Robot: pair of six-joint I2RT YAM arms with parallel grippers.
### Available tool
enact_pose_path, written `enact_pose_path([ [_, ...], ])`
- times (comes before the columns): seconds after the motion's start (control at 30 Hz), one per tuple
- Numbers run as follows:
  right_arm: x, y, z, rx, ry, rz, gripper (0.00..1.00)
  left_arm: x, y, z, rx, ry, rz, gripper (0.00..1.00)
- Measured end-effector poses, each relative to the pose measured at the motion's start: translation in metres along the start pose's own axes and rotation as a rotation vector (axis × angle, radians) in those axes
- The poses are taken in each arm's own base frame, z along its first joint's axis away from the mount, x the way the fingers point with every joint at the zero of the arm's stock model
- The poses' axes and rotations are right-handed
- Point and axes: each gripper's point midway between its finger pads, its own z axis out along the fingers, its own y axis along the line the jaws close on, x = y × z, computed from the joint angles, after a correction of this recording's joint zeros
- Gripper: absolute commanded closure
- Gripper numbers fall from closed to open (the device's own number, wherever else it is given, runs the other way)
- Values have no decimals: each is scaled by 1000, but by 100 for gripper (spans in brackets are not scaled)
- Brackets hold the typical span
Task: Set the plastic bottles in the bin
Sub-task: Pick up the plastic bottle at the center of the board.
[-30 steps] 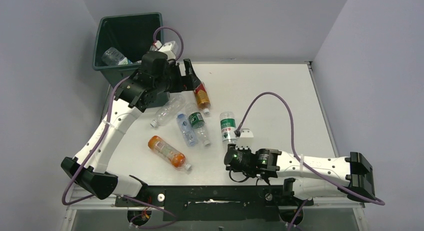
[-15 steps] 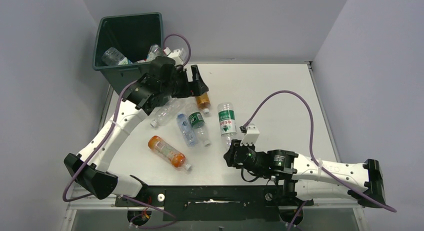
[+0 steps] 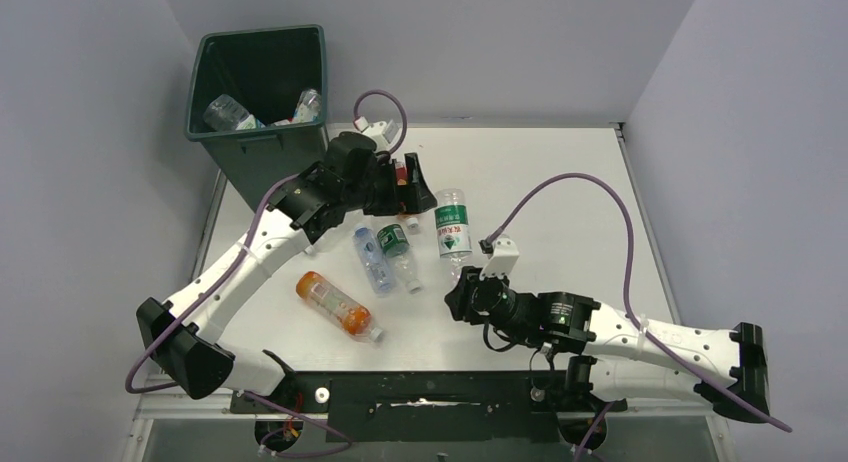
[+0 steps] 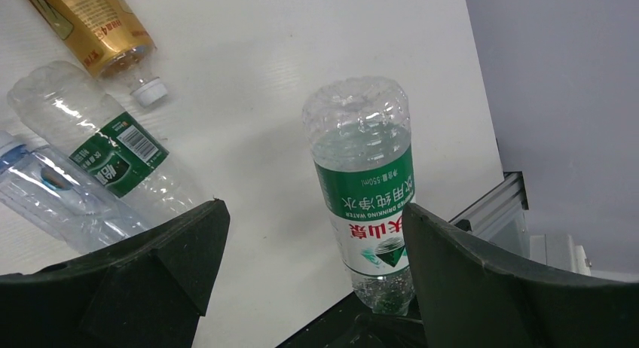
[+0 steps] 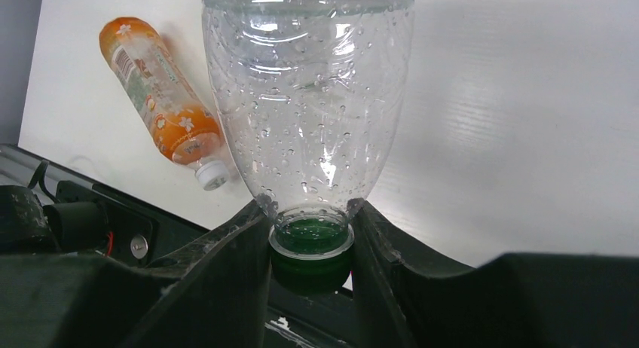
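Note:
My right gripper [image 3: 462, 299] is shut on the green cap [image 5: 310, 251] and neck of a clear bottle with a green-and-white label [image 3: 452, 227], which points away from me. My left gripper [image 3: 415, 187] hangs open just left of that bottle's far end; in the left wrist view the bottle [image 4: 365, 190] lies close to the right finger [image 4: 475, 280]. Several more plastic bottles lie on the table: an amber one [image 4: 94, 24], a clear dark-green-labelled one [image 3: 395, 244], a blue-labelled one [image 3: 370, 259] and an orange one [image 3: 335, 302]. The dark green bin [image 3: 262, 147] stands at the far left with two bottles [image 3: 228, 112] inside.
A further clear bottle is mostly hidden under the left forearm [image 3: 270, 237]. Purple cables loop above both wrists. The white table [image 3: 560, 182] ends in a black rail at the near edge, with grey walls on the other three sides.
The left arm has swung right from the bin's edge to just left of the green-and-white-labelled bottle. The right gripper has lifted that bottle higher.

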Motion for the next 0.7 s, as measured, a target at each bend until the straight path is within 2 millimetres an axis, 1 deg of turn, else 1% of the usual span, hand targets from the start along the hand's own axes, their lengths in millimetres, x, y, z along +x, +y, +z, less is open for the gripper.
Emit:
enact_pose_path([
  [0.1, -6, 1, 2, -3, -10, 3, 78, 5, -6, 1, 16, 10, -2, 14],
  [0.23, -10, 0, 4, -7, -14, 2, 78, 7, -14, 2, 41, 8, -7, 14],
  [0.4, -12, 1, 4, -11, -14, -4, 78, 18, -16, 6, 51, 29, -20, 14],
  [0.53, -18, 5, 2, -23, -23, -5, 78, 27, -20, 8, 63, 50, -28, 14],
  [0.7, -24, 9, 1, -35, -34, -3, 79, 31, -27, 9, 84, 52, -36, 14],
])
